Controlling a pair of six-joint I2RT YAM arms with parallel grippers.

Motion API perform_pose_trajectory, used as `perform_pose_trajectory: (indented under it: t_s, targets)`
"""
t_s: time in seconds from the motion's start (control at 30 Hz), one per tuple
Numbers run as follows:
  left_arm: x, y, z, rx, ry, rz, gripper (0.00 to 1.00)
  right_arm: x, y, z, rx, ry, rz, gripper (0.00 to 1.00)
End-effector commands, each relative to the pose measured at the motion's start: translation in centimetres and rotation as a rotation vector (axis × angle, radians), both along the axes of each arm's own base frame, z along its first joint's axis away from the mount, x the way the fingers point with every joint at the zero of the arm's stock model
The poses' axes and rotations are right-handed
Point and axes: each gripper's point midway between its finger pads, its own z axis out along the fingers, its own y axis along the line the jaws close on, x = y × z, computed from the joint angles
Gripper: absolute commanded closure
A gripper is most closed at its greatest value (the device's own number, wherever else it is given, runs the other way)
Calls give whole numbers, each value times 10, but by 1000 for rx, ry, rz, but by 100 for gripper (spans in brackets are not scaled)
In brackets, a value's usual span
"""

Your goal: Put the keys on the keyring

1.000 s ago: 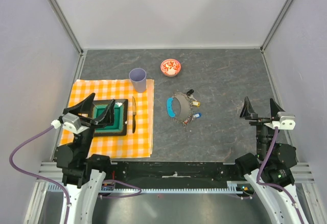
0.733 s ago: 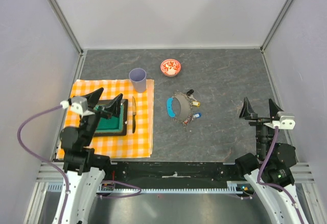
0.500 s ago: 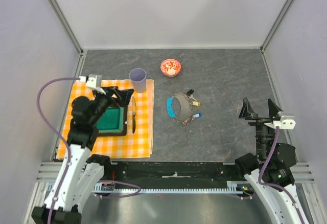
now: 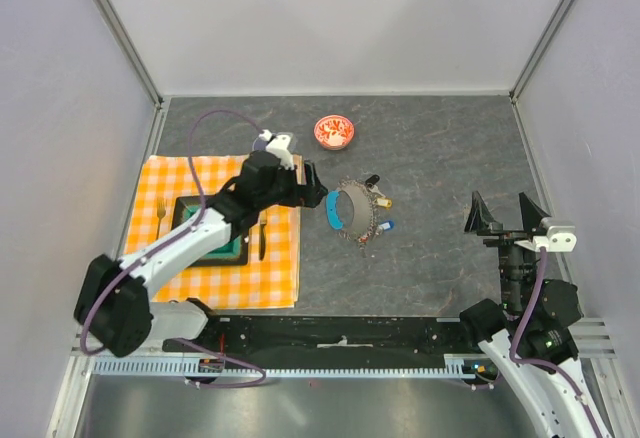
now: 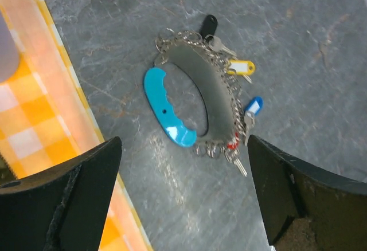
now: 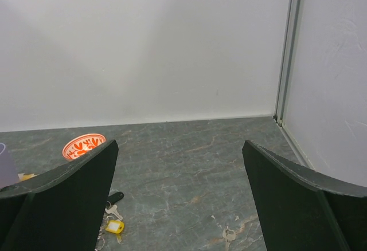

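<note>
Your left gripper (image 4: pixel 314 194) has swung off the cloth (image 4: pixel 190 173), now hovering spread beside the keyring (image 5: pixel 223 90); its broad grey band looks slippery, so pinch the stiff blue handle (image 5: pixel 166 110).

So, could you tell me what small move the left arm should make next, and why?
Probably lower the left gripper toward the light-blue crescent of the keyring. Its jaws stand open above the ring, touching nothing; in the wrist view the crescent lies between the fingers, while the keys sit along the ring's other side.
</note>
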Motion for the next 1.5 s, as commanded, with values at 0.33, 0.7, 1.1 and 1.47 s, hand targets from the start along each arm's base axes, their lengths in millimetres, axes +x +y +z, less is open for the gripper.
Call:
perform_pose_trajectory:
  t_s: [0.33, 0.7, 1.1, 1.47]
  targets:
    - [87, -50, -35, 201, 30, 371, 14, -4, 1, 10, 23, -25, 16, 2]
    - [106, -78, -83, 234, 84, 441, 34, -4, 3, 9, 16, -23, 24, 2]
    - [127, -90, -106, 250, 75, 483, 44, -3, 5, 8, 9, -23, 34, 2]
    - [132, -100, -131, 282, 98, 450, 48, -3, 6, 8, 4, -24, 35, 2]
